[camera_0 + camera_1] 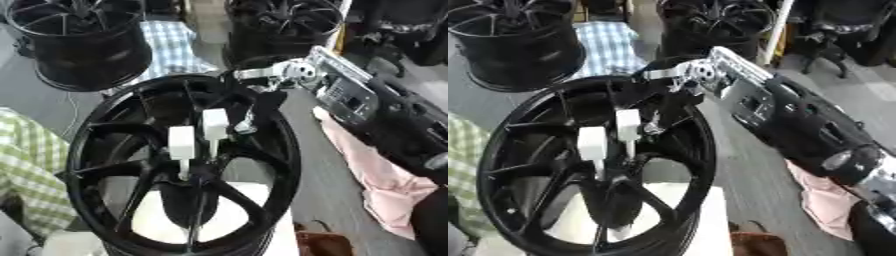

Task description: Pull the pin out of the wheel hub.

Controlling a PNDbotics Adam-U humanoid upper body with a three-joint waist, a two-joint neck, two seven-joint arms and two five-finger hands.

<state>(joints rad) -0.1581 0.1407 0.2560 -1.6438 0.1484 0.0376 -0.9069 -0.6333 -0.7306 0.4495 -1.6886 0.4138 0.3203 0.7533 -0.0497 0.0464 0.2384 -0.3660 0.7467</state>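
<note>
On white stand (332, 170): wheel hub (184, 165), white pins (182, 142); right robot hand (249, 112) fingers unclear; pink cloth (381, 175) beside.

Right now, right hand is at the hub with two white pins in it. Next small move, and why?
Probably close the fingers on the nearer white pin and draw it straight out. The right hand sits beside that pin at the wheel hub, and both it and the other pin stand seated. Whether the fingers already grip it is hidden.
</note>
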